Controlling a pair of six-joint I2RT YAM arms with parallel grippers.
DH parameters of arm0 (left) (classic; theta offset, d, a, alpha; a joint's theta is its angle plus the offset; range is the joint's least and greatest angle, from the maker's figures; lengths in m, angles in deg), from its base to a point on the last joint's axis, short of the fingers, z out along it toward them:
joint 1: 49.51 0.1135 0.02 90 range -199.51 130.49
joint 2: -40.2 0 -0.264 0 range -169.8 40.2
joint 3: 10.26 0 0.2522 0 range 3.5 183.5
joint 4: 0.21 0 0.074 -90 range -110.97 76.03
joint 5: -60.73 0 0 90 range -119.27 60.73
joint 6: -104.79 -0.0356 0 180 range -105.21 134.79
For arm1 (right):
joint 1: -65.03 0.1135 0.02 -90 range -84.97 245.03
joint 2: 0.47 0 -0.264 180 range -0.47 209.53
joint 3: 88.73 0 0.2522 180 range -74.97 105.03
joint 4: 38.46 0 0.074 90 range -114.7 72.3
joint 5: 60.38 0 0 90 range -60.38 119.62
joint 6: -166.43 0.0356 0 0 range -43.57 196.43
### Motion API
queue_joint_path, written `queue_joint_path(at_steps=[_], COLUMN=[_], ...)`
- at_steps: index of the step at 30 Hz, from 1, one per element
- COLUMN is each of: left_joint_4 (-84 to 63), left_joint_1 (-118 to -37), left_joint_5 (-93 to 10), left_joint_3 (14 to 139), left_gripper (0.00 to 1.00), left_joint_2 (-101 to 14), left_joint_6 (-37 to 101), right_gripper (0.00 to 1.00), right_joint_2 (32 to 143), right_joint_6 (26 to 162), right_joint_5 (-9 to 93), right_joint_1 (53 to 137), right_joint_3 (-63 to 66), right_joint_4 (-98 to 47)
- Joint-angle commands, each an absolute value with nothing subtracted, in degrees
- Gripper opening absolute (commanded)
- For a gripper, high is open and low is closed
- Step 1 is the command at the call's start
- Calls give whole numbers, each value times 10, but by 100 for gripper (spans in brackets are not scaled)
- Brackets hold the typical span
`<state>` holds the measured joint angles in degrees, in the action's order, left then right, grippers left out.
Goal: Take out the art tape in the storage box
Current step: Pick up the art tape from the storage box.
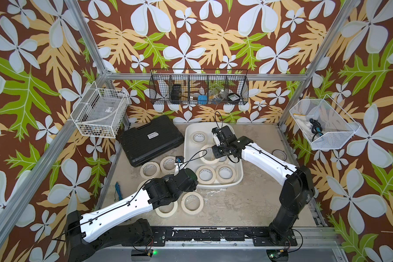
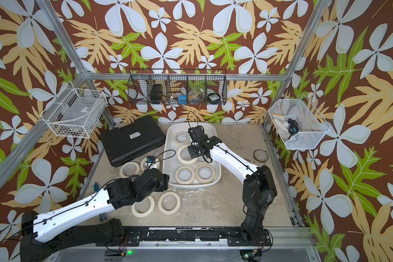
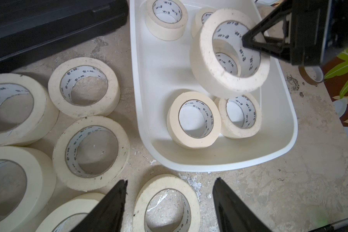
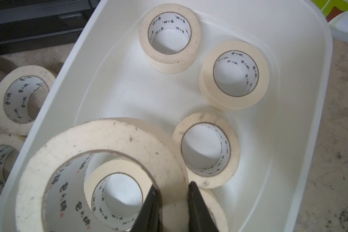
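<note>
The storage box (image 1: 188,145) is a white tub at the table's back middle, and several art tape rolls lie flat in it (image 4: 170,36). My right gripper (image 4: 172,184) is shut on the wall of one cream roll (image 4: 100,136), one finger inside its core and one outside. That roll (image 3: 207,60) hangs tilted above the box floor (image 2: 186,162). My left gripper (image 3: 171,180) stands open over the table just in front of the box, above a loose roll (image 3: 141,202) and not touching it. Several more rolls (image 1: 149,170) lie on the table left of the box.
A black ribbed case (image 1: 150,140) lies left of the box at the back. A thin brownish ring (image 1: 278,154) sits near the right edge. Wire baskets hang on the left (image 1: 98,113), back (image 1: 199,89) and right (image 1: 322,123) walls.
</note>
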<state>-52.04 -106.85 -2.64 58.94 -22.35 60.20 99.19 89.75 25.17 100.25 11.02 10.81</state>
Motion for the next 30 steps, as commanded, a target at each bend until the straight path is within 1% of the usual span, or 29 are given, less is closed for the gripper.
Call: queue_joint_path(at_steps=[1,4,8,18,23,24,27,29,30], left_joint_4=[-488,-473,-465,-466,-475,-475,-496,-513,-518], left_joint_1=[-1058,-1049,-1036,-1034,-1034,-1034,-1033,-1032,-1033], left_joint_5=[-50,-66,-90,-119,-119,-118,-103,-90,-87], left_joint_3=[624,649,684,750,764,767,792,810,817], left_gripper=[78,82,84,85,82,81,73,64,57], left_joint_2=[-254,-286,-332,-432,-453,-457,-481,-496,-502], left_joint_6=[561,545,534,518,521,521,529,535,537], right_gripper=[8,8,8,9,10,10,10,10,10], right_joint_2=[953,917,872,810,798,794,781,774,771], right_joint_6=[919,932,950,977,983,985,990,993,994], right_joint_5=[249,250,259,266,264,263,255,255,256], right_joint_1=[1013,1024,1035,1050,1052,1052,1054,1054,1055], right_joint_3=[70,31,-19,-64,-69,-72,-79,-83,-86], right_joint_4=[94,92,84,88,97,97,95,92,91])
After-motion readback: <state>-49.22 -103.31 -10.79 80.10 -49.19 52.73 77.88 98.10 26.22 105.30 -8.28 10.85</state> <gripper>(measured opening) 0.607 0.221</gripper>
